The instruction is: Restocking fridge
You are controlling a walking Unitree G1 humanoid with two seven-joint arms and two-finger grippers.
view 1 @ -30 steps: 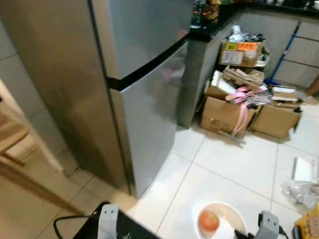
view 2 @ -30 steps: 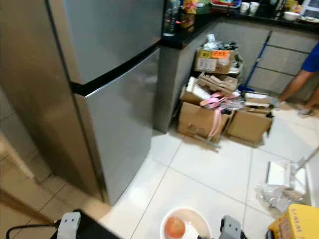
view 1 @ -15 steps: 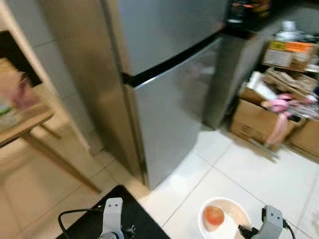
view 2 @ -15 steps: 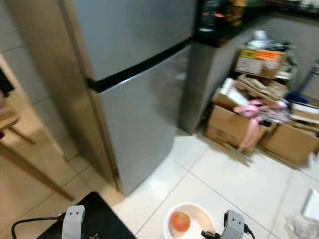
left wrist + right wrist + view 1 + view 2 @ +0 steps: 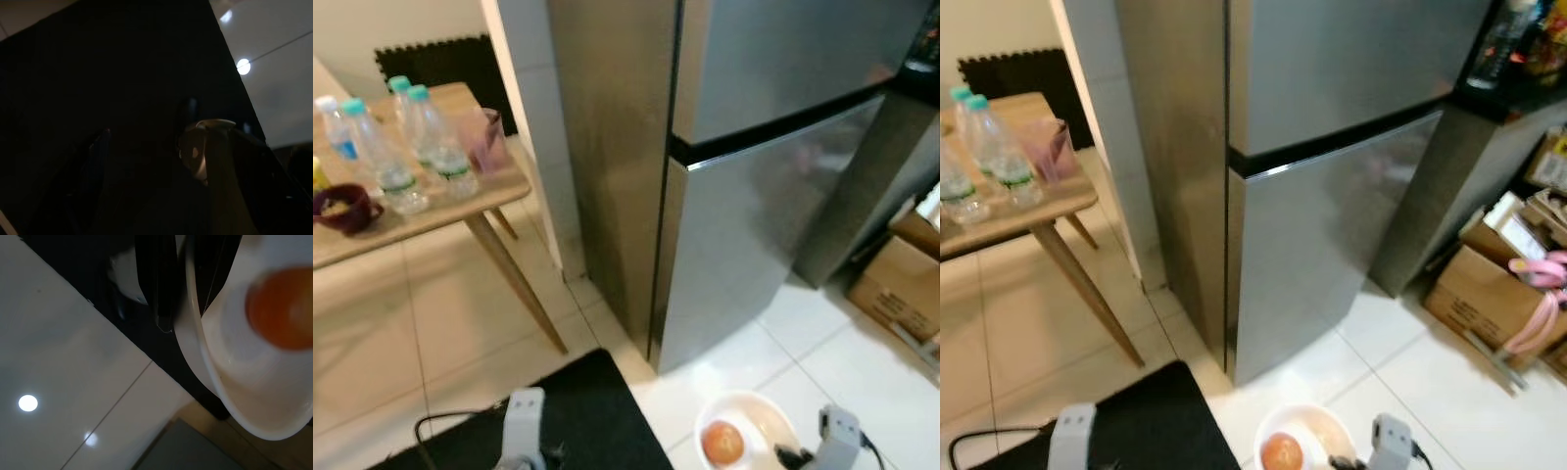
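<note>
Fingers (image 5: 156,279) pinch the blurred white bowl's (image 5: 234,396) rim, orange fruit (image 5: 281,308) inside.

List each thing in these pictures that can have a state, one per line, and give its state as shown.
fridge: both doors shut.
white bowl: upright, holding an orange fruit.
right gripper: shut on the white bowl's rim.
water bottles: upright on the wooden table, capped.
cardboard box: on the floor, flaps open.

A home kitchen: steel fridge (image 5: 1332,186) beside a dark counter (image 5: 1518,93), white tiled floor (image 5: 1410,367), cardboard boxes (image 5: 1479,294), wooden table (image 5: 421,211) with water bottles (image 5: 406,157).
</note>
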